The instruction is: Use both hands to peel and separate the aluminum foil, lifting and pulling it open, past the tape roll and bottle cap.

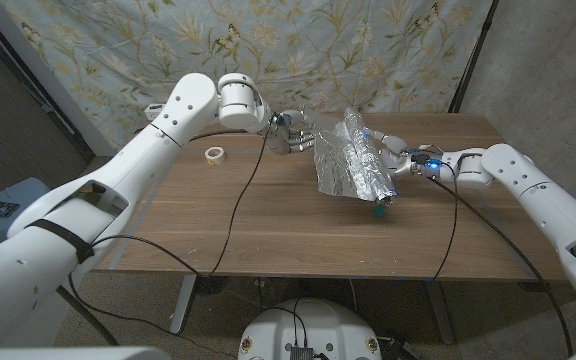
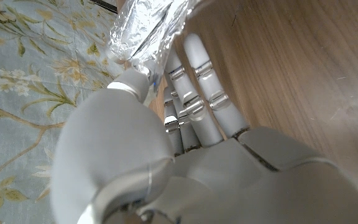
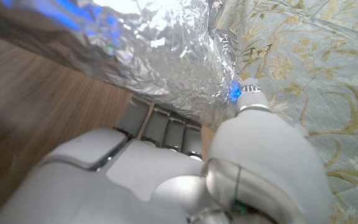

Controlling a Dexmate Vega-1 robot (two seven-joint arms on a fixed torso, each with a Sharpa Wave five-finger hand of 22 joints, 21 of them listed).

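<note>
place: makeshift lab | cue: floral backdrop sheet (image 1: 298, 50) (hung), wooden table (image 1: 268, 225)

Left hand (image 2: 185, 162) pinching foil (image 2: 145, 34)

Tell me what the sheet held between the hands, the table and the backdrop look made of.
The sheet looks like aluminium foil: shiny silver, heavily creased, throwing bright glints. The table looks like wood or wood veneer, brown with visible grain and a matte finish; which of the two is unclear. The backdrop looks like thin printed fabric, pale with a leaf pattern and soft wrinkles.
</note>
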